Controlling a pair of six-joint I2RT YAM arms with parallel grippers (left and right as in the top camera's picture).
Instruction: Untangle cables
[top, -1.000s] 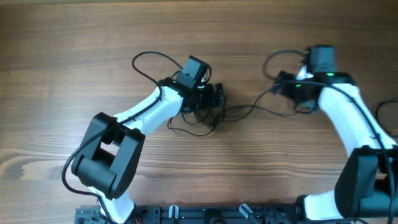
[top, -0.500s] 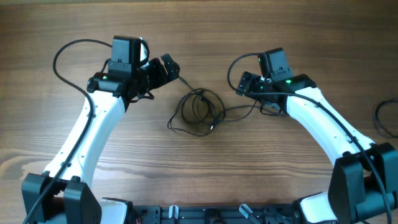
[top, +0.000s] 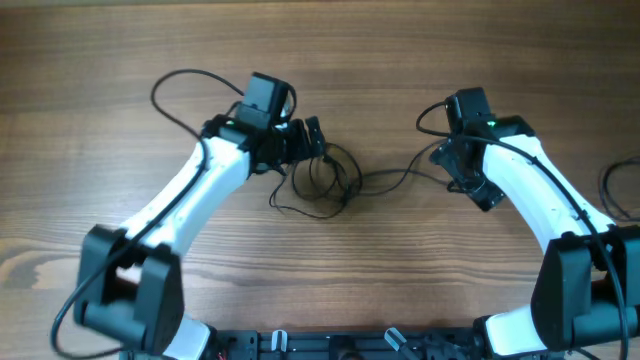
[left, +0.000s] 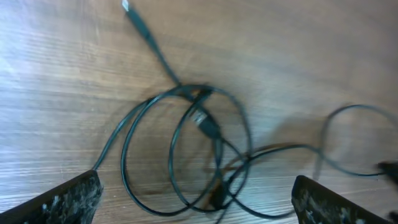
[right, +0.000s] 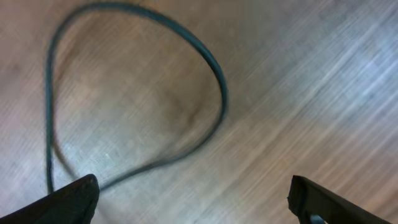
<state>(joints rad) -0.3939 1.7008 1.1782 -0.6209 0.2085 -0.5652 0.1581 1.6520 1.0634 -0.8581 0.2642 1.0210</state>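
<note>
The cables (top: 320, 180) lie as a small tangle of thin black loops in the middle of the table. One strand (top: 400, 178) runs off to the right. My left gripper (top: 312, 138) is open and empty just above-left of the tangle. In the left wrist view the loops (left: 186, 149) lie between and beyond the open fingers (left: 196, 186), and a metallic plug tip (left: 126, 6) shows at the top. My right gripper (top: 478, 188) is open and empty at the strand's right end. The right wrist view shows one cable loop (right: 217, 81) beyond the open fingers (right: 193, 186).
Another thin black cable loop (top: 615, 185) lies at the far right edge of the wooden table (top: 320, 290). The arms' own thicker wires arc above each wrist. A black rail runs along the front edge.
My left gripper left the tangle, swung out to the left and came back beside it. My right gripper went left toward the tangle, then back right and nearer the front. The tangle kept about the same shape.
</note>
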